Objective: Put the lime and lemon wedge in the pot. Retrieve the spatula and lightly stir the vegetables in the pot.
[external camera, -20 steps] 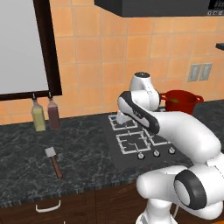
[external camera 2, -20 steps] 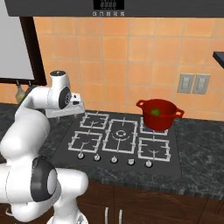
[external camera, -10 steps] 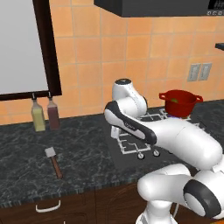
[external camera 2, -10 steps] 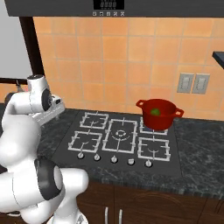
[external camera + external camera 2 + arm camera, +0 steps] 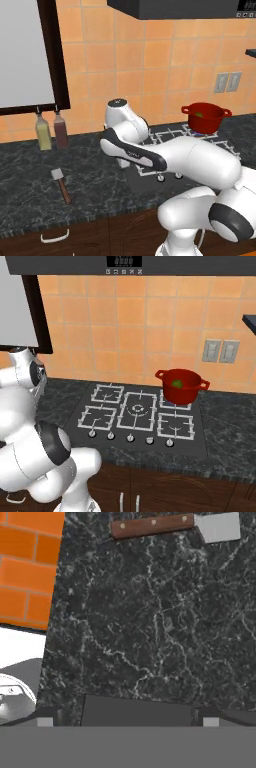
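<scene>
Spatula point(image 5: 172, 525) looks light and stiff; I would clamp my open, empty hand point(image 5: 125, 714) across its wooden handle, flat on the tabletop point(image 5: 150, 627)

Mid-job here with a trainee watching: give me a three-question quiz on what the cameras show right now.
1. True or false: the spatula lies flat on the dark counter, untouched.
2. Where does the red pot stand? A) back right burner of the stove B) front left burner C) on the counter by the bottles
3. Fill in: something ____ in colour shows inside the pot.

Key: 1 true; 2 A; 3 green
</scene>
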